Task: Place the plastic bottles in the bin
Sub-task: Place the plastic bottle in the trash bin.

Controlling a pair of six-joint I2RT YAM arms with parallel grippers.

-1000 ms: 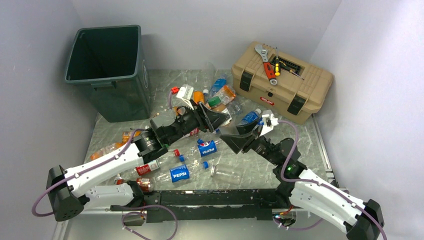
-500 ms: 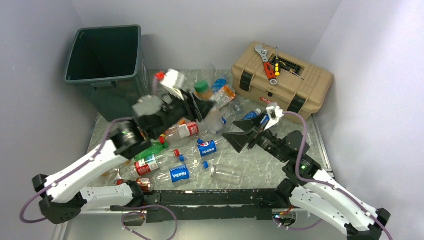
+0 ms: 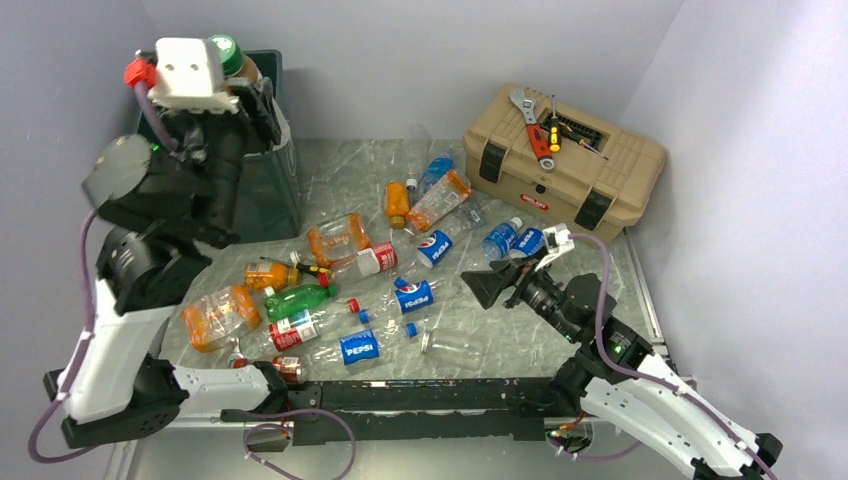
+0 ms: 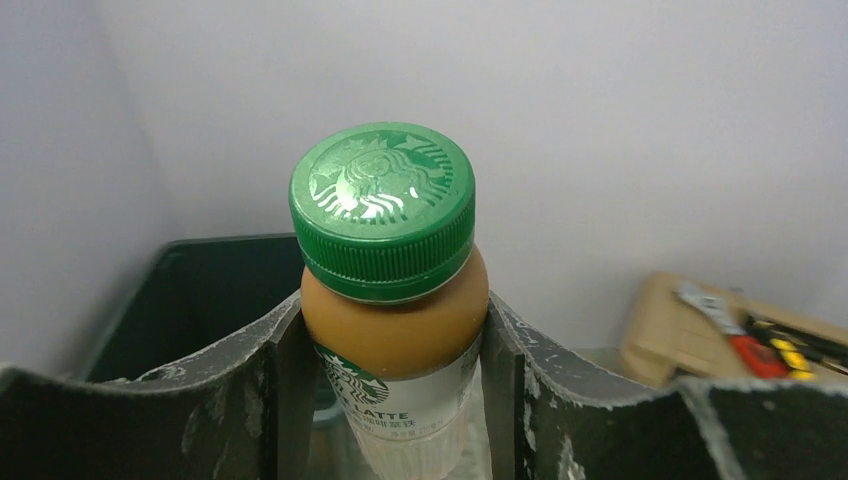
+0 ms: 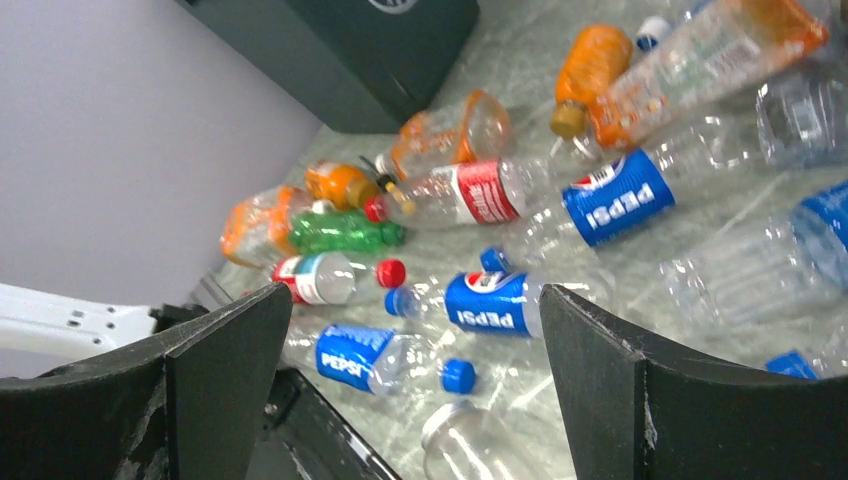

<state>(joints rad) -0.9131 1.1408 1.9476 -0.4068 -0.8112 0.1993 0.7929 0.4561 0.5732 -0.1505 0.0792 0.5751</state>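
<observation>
- My left hand (image 4: 390,345) is clenched on one brown latte plastic bottle with a green cap (image 4: 385,300), held upright with its long axis vertical.
- The dark green rectangular bin (image 4: 180,290) opens just below and beyond it; I judge that letting go drops it inside.
- My right hand (image 5: 415,295) is spread wide and holds nothing, low over the table (image 3: 520,335).
- I count one bin and at least fifteen loose plastic bottles (image 3: 358,347) lying flat on the table, nearer to the right hand.

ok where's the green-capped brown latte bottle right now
Top view, far left: the green-capped brown latte bottle is clamped in the left gripper, held up over the tall dark green-grey plastic bin.
</observation>
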